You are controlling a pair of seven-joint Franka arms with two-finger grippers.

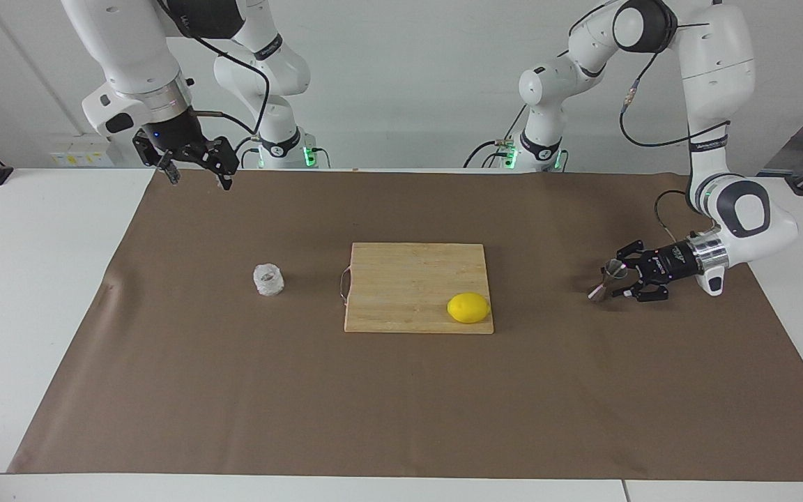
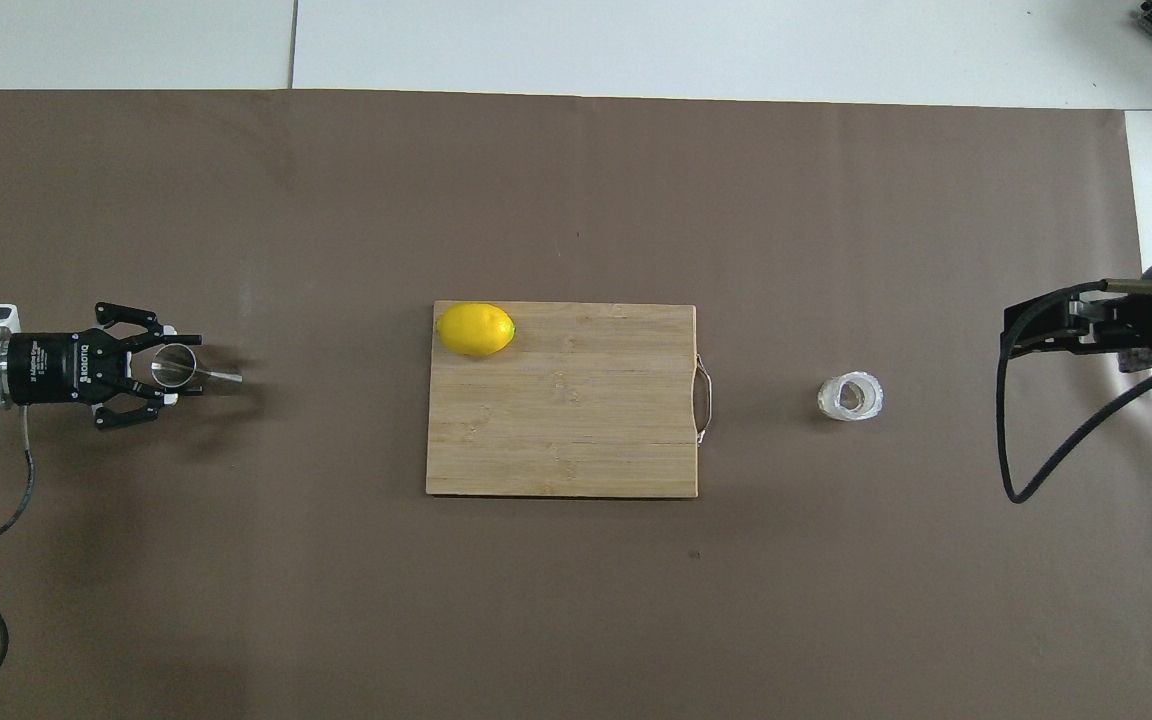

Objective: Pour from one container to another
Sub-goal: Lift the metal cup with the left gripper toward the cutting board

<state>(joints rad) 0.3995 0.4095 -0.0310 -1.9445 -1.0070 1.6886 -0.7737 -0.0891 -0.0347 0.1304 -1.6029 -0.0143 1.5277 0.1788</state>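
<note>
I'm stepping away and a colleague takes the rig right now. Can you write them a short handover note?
Left gripper: low at the left arm's end of the table, fingers closing around the steel jigger; a firm grip is not yet plain.
Right gripper: raised near its own base, open, empty, waiting.
Glass cup: upright on the brown mat, toward the right arm's end, beside the cutting board, untouched.
Lemon: on the board, not part of the job.
Done: left arm has reached the jigger.
Left: secure the jigger, pick up the glass cup, pour it into the jigger.
</note>
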